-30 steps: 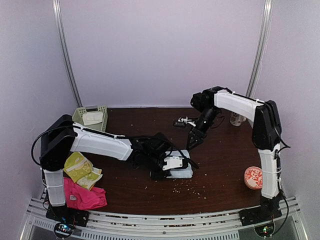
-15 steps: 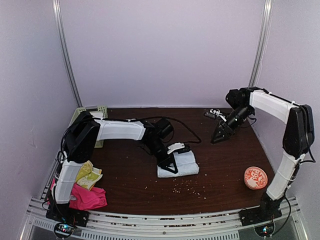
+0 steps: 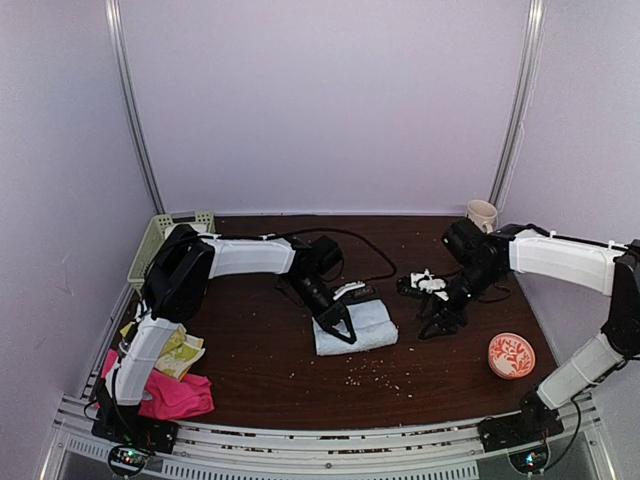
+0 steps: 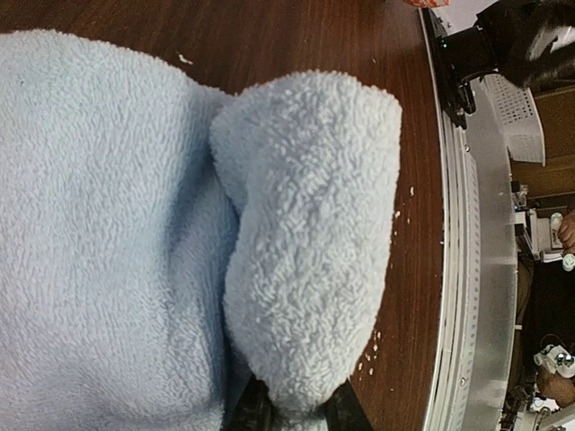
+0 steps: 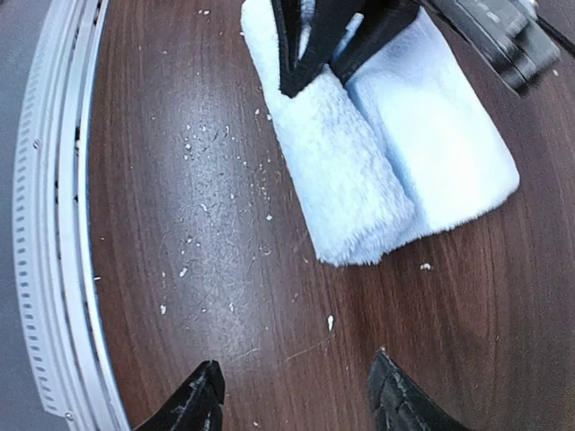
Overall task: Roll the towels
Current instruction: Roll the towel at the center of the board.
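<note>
A pale blue terry towel (image 3: 355,328) lies about midway across the dark brown wooden table (image 3: 260,375). Its near edge is turned over into a short, thick roll, and the rest lies flat. The left fingers (image 3: 340,328) are closed tight near the middle of that roll, pinching the fluffy fold between their black tips. The right fingers (image 3: 432,328) hang just off the towel's right side, well above bare wood. They are spread moderately apart with nothing between them.

Well to the left of the blue towel, a yellow-green patterned towel (image 3: 175,352) rests against a crumpled hot-pink towel (image 3: 170,395). Farther back on that side, a pale green slotted plastic basket (image 3: 150,250) is partly hidden by the left arm. To the right of the blue towel, beyond the right fingers, sits a round red-and-white patterned dish (image 3: 511,355). A cream mug (image 3: 482,214) stands well behind it. Pale crumbs (image 3: 375,375) dot the wood just in front of the blue towel.
</note>
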Controlling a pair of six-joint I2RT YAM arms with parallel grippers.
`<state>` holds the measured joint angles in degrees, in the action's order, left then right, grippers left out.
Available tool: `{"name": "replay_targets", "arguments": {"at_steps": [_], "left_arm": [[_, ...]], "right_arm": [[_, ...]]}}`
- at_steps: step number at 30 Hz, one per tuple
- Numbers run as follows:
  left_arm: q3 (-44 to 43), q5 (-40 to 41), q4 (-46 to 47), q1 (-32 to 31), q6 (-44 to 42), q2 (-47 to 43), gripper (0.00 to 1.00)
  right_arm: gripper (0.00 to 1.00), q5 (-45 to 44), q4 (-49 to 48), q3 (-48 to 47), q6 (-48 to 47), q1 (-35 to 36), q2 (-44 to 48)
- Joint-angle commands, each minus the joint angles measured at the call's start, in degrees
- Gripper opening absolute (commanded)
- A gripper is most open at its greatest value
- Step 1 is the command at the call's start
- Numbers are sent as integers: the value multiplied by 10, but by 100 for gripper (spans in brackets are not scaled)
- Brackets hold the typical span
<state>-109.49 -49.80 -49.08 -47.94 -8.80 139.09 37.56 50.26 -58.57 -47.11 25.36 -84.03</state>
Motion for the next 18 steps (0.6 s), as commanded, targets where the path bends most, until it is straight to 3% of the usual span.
{"name": "replay_targets", "arguments": {"at_steps": [1, 10, 18], "left_arm": [[9, 34, -50, -3, 16, 45, 12], [6, 37, -50, -1, 25, 55, 12], [3, 41, -49, 1, 23, 59, 12]], "right_arm": [[57, -113, -117, -14, 15, 71, 9], [58, -157, -136, -78, -11, 179, -103], [55, -179, -163, -89, -20, 205, -189]]}}
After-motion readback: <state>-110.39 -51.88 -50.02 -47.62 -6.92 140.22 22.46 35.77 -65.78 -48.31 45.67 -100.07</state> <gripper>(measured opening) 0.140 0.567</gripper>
